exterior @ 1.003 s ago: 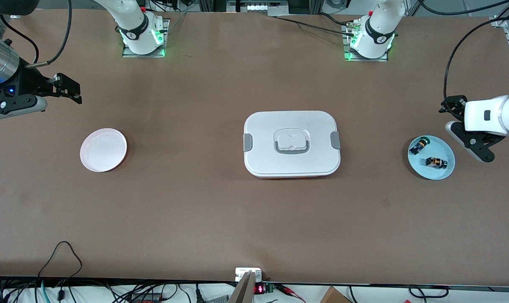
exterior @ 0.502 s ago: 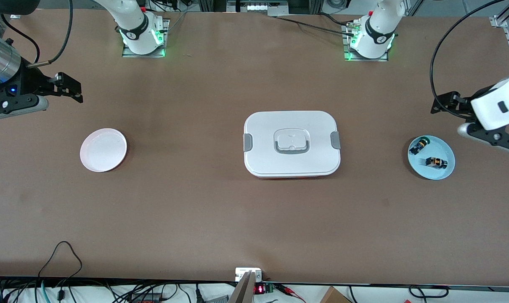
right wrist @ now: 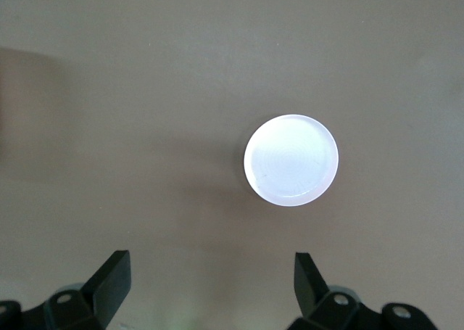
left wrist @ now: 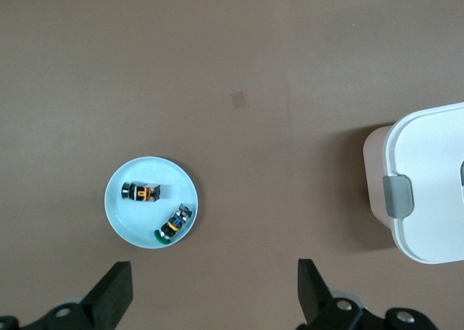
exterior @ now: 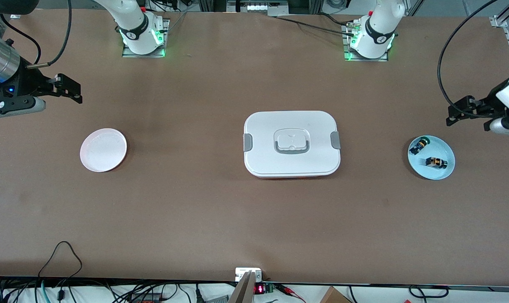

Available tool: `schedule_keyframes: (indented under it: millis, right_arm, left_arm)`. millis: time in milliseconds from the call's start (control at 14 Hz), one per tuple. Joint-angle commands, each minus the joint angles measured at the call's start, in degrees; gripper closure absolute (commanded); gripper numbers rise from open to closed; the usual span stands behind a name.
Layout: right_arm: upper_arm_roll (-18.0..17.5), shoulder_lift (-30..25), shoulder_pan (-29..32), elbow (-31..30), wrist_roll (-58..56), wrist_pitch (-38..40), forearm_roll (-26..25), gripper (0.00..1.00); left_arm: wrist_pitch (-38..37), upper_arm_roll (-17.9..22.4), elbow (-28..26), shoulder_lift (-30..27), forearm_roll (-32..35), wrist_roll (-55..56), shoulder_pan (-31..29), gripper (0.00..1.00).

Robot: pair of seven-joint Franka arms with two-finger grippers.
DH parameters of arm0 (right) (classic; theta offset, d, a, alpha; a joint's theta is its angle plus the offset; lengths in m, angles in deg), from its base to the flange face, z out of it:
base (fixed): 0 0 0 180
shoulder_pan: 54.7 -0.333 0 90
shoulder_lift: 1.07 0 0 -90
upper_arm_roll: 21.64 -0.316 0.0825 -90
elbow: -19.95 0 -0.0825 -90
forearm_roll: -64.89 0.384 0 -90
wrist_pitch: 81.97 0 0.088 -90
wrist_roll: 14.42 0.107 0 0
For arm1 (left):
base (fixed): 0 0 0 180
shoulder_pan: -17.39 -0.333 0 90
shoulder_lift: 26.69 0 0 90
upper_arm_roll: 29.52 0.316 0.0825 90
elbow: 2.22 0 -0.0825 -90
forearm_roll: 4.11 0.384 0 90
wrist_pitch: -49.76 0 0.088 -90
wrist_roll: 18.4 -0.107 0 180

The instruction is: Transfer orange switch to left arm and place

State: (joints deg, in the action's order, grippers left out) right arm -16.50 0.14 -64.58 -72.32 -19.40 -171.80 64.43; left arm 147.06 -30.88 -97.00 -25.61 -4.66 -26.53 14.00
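The tiny orange switch (exterior: 436,162) with its dark cap is lying on the round pale-blue plate (exterior: 445,148), at about five o'clock from a small black piece (exterior: 419,145) with blue and green parts. The left gripper (left wrist: 210,294) is hanging above bare table beside that plate, fingers spread wide. The large white clip-sided box (exterior: 292,143) is sitting mid-table. The right gripper (right wrist: 210,286) is waiting, fingers spread, near the round pale-pink plate (exterior: 103,150).

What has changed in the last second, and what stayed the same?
The left gripper swung up from beside the blue plate and now hangs open over bare table. Nothing was grasped or released. The right gripper, open, the orange switch, the box and the pink plate kept their places.
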Motion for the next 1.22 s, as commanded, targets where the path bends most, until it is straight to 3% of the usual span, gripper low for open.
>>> schedule_keyframes:
  millis: [0, 1147]
  right_arm:
    - [-0.22, 0.64, 0.47, 1.30, 0.77, -0.08, 0.02, 0.00]
    - [-0.13, 0.72, 0.56, 1.30, 0.42, -1.84, 0.20, 0.00]
  left_arm:
    - [-0.25, 1.71, -5.07, -4.95, -0.68, 4.59, 2.24, 0.00]
    - [-2.20, 3.30, -3.31, -3.54, -0.42, 4.69, 5.05, 0.00]
